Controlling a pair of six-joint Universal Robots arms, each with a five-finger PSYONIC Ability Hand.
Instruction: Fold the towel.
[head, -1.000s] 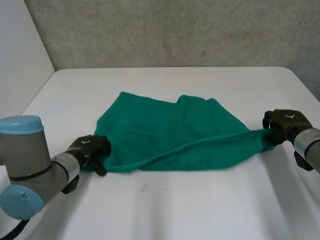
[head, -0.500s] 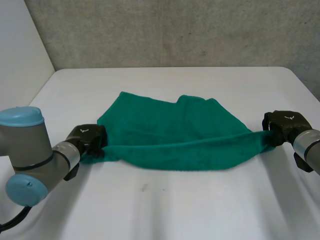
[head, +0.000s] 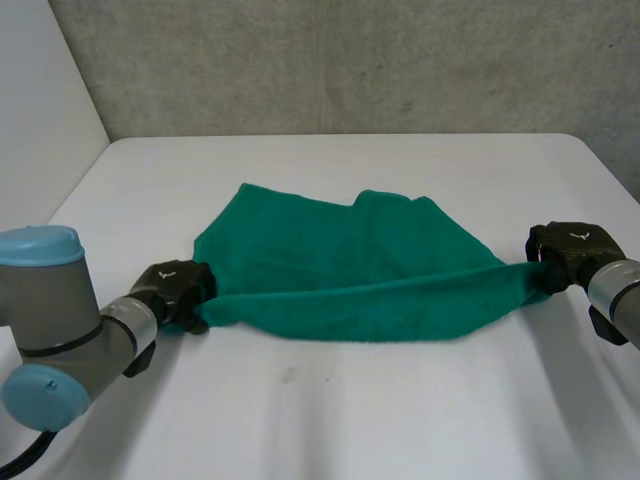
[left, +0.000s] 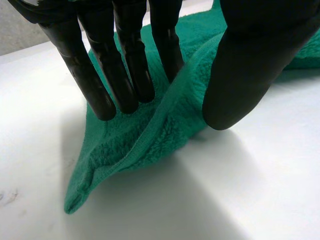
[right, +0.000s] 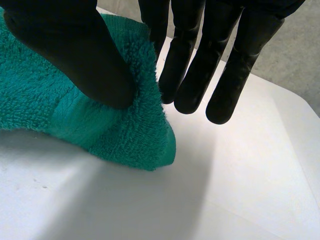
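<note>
Since a second ago the left hand (head: 176, 290) has drawn its towel (head: 340, 265) corner outward, so the near edge now runs taut across to the right hand (head: 566, 252), which has stayed put. White table (head: 330, 420) lies around the cloth, a grey wall (head: 350, 60) beyond. Each hand pinches a near corner between thumb and straight fingers; the corner tip pokes out past the left fingertips (left: 101, 104), and the rest of the towel spreads between and beyond both hands.

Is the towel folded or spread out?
Not folded yet: the towel lies open, near corners pinched by left hand and right hand.
</note>
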